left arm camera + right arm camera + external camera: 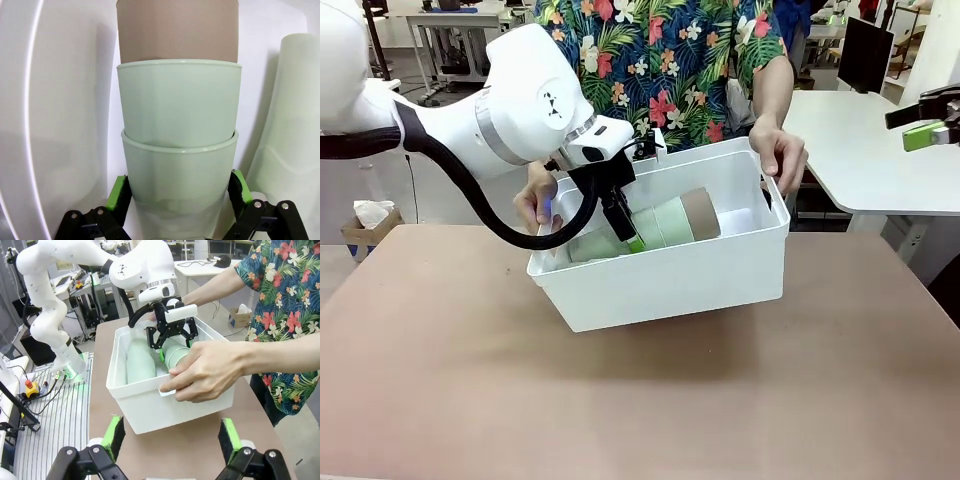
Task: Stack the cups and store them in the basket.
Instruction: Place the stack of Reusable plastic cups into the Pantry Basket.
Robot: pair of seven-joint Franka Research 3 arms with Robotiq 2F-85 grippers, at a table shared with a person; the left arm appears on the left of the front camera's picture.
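Inside the basket (665,285), the left hand (632,238) reaches down, fingers apart around the stacked cups (670,222).

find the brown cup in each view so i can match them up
Front view: brown cup lies mid-basket, at the right end of the stack.
Left wrist view: brown cup at top centre, above the green cups.
Right wrist view: I cannot make it out.
Shared landmark: the white basket.

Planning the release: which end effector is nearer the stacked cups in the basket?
Left. The left end effector straddles the stacked cups inside the basket; the right end effector is off beyond the basket.
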